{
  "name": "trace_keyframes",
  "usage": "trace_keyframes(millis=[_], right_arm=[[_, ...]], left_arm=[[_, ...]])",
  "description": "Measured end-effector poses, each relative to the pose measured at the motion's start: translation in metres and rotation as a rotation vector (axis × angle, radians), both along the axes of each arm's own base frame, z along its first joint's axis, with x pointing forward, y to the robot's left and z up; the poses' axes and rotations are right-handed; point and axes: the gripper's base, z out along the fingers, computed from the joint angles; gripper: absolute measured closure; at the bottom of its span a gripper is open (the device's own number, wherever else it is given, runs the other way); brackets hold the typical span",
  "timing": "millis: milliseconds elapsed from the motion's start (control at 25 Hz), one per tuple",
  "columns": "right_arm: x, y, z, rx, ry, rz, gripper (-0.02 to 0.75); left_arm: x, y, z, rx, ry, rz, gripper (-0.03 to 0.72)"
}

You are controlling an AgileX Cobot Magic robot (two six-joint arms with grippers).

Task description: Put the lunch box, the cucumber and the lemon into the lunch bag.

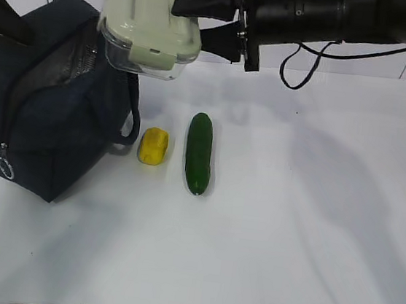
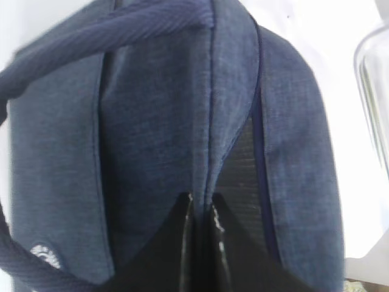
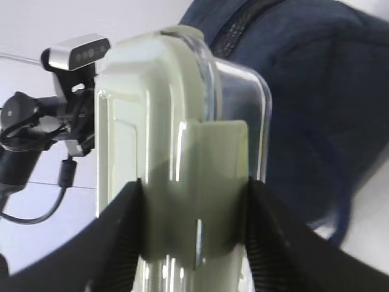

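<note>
Looking at where this stands, nothing is actually in the lunch bag (image 1: 44,97) yet, so I'd call it barely started. The right hand (image 1: 207,22) is clenched across the lunch box (image 1: 150,25), one finger on the sage lid and one underneath, and it's holding the box in the air right at the bag's top opening, near the surface's far left corner. The left hand (image 2: 200,210) is pinched shut on a fold of the bag's navy fabric next to the zipper, looks like it's there to keep the mouth open. The lemon (image 1: 153,146) sits on the surface just beside the bag's near handle, and the cucumber (image 1: 198,153) lies right next to it, toward the middle, both untouched. So box first, then two more trips for the produce. As for writing: there's a small pale round patch low on the bag in the left wrist view, but it's way too blurry to read. No other labels visible.
</note>
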Motion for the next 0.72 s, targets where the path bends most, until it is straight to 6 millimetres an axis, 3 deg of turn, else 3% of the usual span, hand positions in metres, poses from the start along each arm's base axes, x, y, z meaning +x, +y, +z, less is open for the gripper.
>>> trace_keyframes(millis=[360,720], right_arm=[[-0.016,0.039,0.004,0.041,-0.020,0.066,0.364],[-0.009,0.039,-0.009,-0.119,-0.100,-0.013,0.364]], left_arm=[[-0.003,-0.019,0.002,-0.024,0.035,-0.032,0.697],[-0.004,-0.029,0.002,-0.031,0.050,-0.050,0.698]])
